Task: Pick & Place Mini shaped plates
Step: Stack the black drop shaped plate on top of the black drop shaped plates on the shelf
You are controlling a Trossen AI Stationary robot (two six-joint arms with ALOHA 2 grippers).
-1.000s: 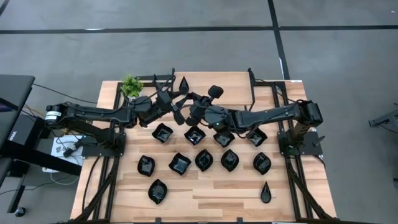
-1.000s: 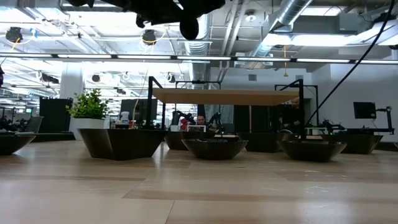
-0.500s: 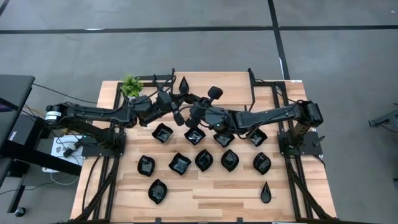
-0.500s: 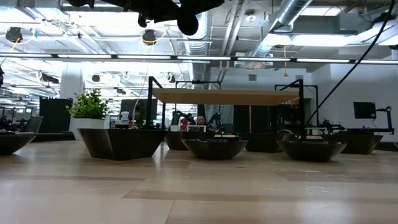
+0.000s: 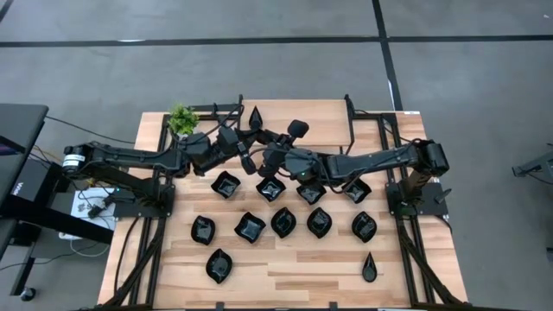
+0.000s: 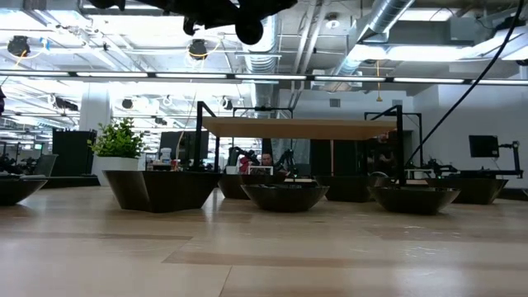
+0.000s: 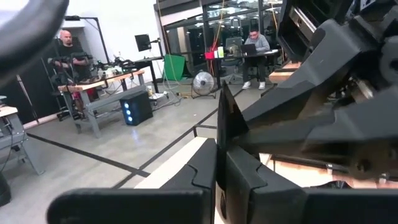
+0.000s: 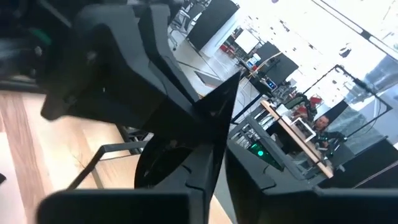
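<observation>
Both arms meet high above the table's far middle around one black mini plate (image 8: 214, 115), a leaf-like one that stands on edge. My left gripper (image 7: 221, 177) comes from the table's left and is shut on it. My right gripper (image 8: 214, 180) comes from the right, with its fingers a little apart on either side of the same plate. In the high view the two grippers (image 5: 257, 149) overlap. Several more mini plates (image 5: 283, 222) rest on their bases in rows on the wooden table (image 5: 285, 281). My left gripper pinches the plate's thin rim (image 7: 221, 134) between its two fingers, which point level from the table's left. The plate stands on edge, lifted clear, high above the table. My right gripper has the plate's other end (image 8: 208, 155) between its fingers. Light shows beside one finger (image 8: 249, 180), so I cannot tell whether it touches.
A small green plant (image 5: 182, 119) stands at the far left corner. One teardrop plate (image 5: 256, 115) lies at the near right. The low view shows plates (image 6: 285, 196) on the table and both grippers (image 6: 231, 10) far above them.
In the high view my left gripper's fingers have come together on the plate held up between the arms. Both arms have kept their places, and the plate has stayed high above the table.
</observation>
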